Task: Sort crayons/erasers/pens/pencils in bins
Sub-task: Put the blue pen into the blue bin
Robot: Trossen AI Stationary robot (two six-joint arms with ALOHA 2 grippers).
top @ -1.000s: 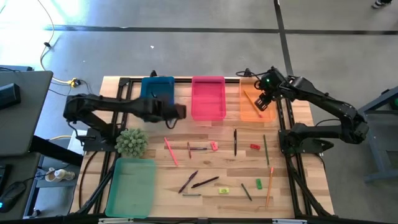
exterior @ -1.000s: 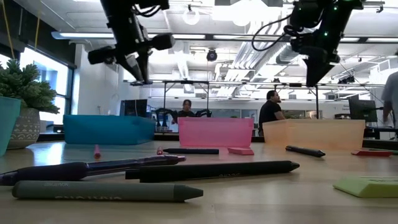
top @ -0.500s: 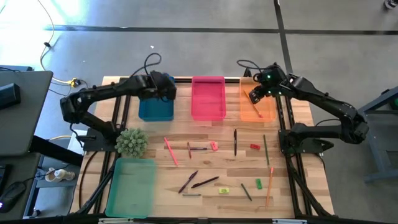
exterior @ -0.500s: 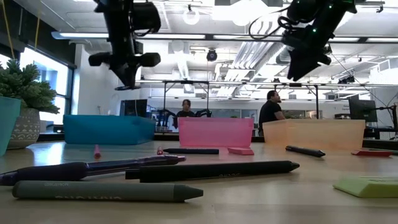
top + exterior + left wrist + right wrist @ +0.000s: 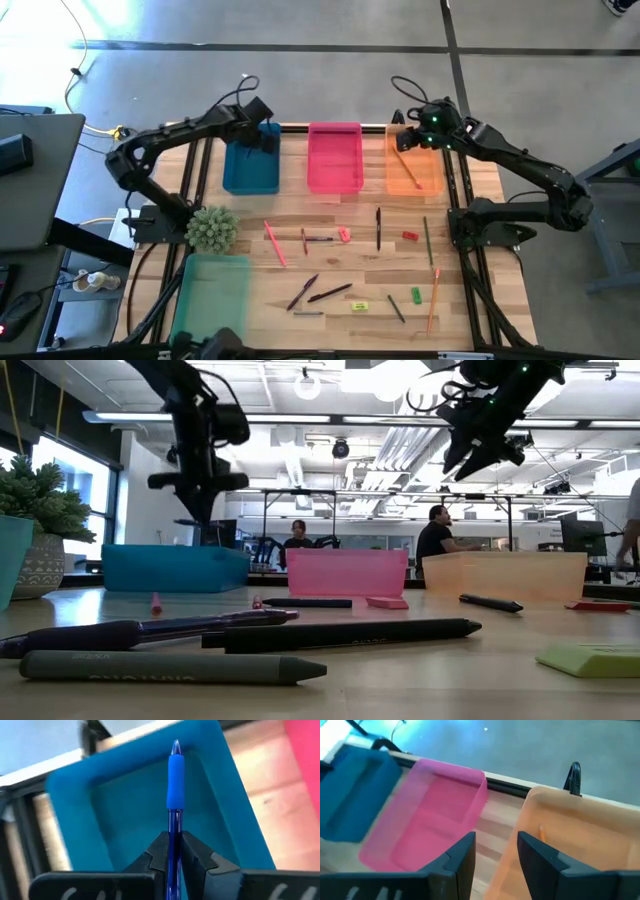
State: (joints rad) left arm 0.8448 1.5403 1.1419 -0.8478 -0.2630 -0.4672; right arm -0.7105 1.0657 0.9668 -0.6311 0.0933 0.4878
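My left gripper [image 5: 262, 136] hangs over the far end of the blue bin [image 5: 250, 170], shut on a blue pen [image 5: 175, 785]. In the low view it [image 5: 195, 510] is just above that bin [image 5: 175, 568]. My right gripper [image 5: 405, 140] stands open with nothing between its fingers, above the far end of the orange bin [image 5: 414, 172], where one orange pencil [image 5: 405, 166] lies on the floor. The pink bin [image 5: 334, 158] sits between the two. Pens, pencils, crayons and erasers lie flat on the wooden table [image 5: 460, 310] nearer the front. My left gripper pinches the pen's clear blue barrel [image 5: 174, 827], just behind its rubber sleeve, between the two fingers. The pen runs along the fingers, its tip [image 5: 176, 744] sticking out past them. The fingers slant steeply down from above. The pen is lifted clear above the blue bin's floor [image 5: 125, 815].
A light green bin [image 5: 212, 300] sits at the front left, with a potted plant [image 5: 212, 228] behind it. Loose on the table lie a black pen [image 5: 378, 228], a green pencil [image 5: 428, 240], an orange pencil [image 5: 434, 300], and pink [image 5: 344, 235] and red [image 5: 409, 236] erasers.
My left gripper has carried the pen toward the table's far left, from between the blue and pink bins' near ends to over the blue bin's far end, rolling its wrist on the way. My right gripper has rolled and tipped upward above the orange bin, drifting slightly toward the far edge.
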